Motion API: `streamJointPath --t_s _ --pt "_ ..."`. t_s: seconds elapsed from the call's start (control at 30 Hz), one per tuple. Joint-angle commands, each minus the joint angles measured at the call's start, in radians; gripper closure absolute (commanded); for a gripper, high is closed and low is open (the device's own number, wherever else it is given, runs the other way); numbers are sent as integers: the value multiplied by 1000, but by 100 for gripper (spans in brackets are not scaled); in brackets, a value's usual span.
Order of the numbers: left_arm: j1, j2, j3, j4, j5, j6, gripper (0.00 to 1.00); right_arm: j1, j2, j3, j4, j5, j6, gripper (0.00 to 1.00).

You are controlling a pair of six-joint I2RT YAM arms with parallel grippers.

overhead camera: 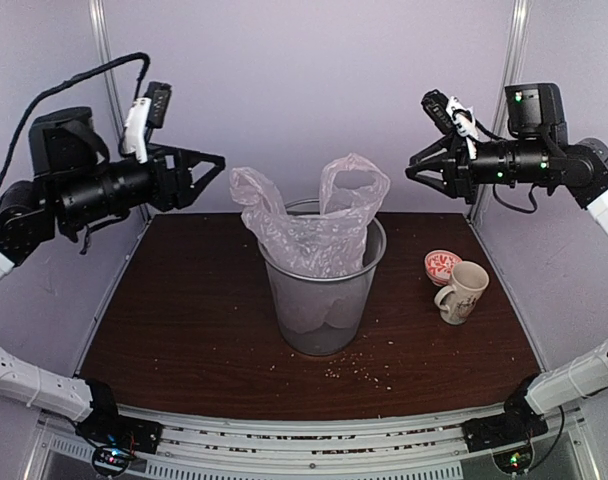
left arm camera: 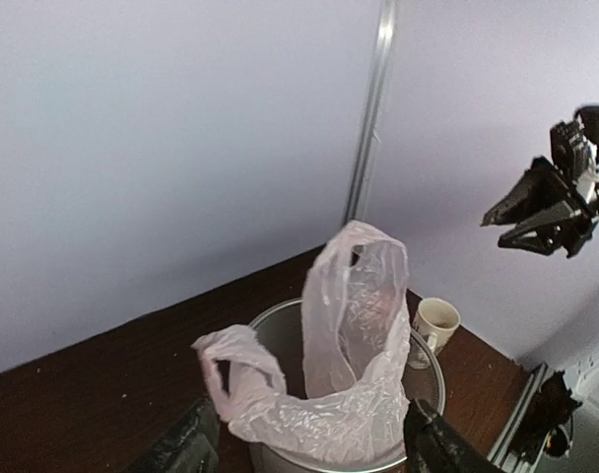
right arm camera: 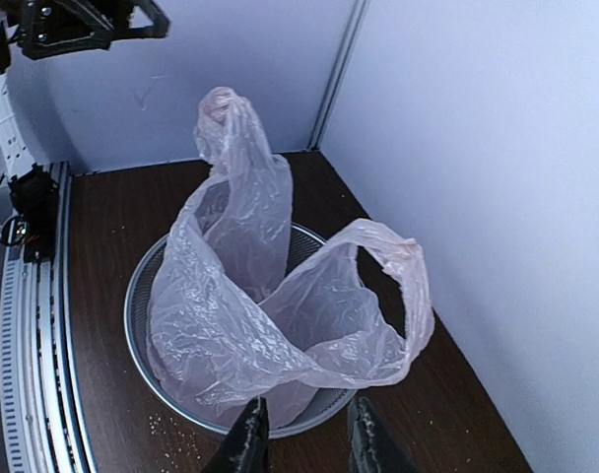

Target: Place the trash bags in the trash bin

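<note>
Top view: trash bag sitting in the trash bin mid-table, both loop handles poking above the rim. Left gripper and right gripper raised either side, jaws parted, grasping nothing. Cream mug right of the bin.

Left wrist: fingers wide apart, bag just beyond.

Right wrist: fingers parted, empty, by the bin's rim.

Trash bag sits in the trash bin, loop handles standing up.

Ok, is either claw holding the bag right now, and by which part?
Nothing held. The left claw and right claw are open, clear of the bag sitting in the bin.
</note>
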Motion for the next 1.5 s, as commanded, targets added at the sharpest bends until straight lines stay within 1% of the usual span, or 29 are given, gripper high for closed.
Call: streamJointPath --t_s 0.0,0.07,0.13,0.17,0.27,0.4,0.57,0.67,0.73,0.8,0.9,1.0,1.1,1.17,1.27,1.33,1.47 --pt "-1 211 127 -56 331 221 28 55 90 88 -149 -71 -224 72" --pt "-1 295 189 -88 380 291 23 62 139 115 -160 -70 -256 72" --pt "-1 350 226 -91 383 335 17 65 180 132 -156 -63 -282 68" --pt "-1 369 235 -86 381 360 16 66 199 141 -152 -57 -296 65" --pt "2 405 244 -65 378 424 13 69 261 168 -158 -48 -357 61" --pt "20 431 252 -59 372 469 12 72 334 223 -197 -55 -424 55" --pt "69 440 249 -55 415 510 10 77 372 242 -194 -63 -459 53" --pt "104 482 298 -109 471 541 9 80 397 251 -188 -57 -468 51" --pt "130 522 340 -157 506 552 10 80 419 275 -215 -63 -487 51" --pt "143 550 372 -208 543 567 12 81 441 301 -264 -71 -510 54" --pt "142 567 381 -270 603 592 17 82 444 303 -295 -72 -527 57" --pt "143 576 380 -290 599 598 25 82 429 283 -290 -59 -532 59" --pt "143 606 406 -313 592 600 36 83 432 284 -293 -56 -533 64" --pt "143 629 429 -337 603 601 39 85 433 288 -302 -59 -533 66" --pt "143 650 455 -359 610 604 50 90 431 284 -304 -60 -533 71" --pt "143 654 463 -364 615 603 56 94 430 285 -304 -61 -527 76" --pt "139 635 460 -364 651 591 80 100 419 273 -310 -63 -515 90"
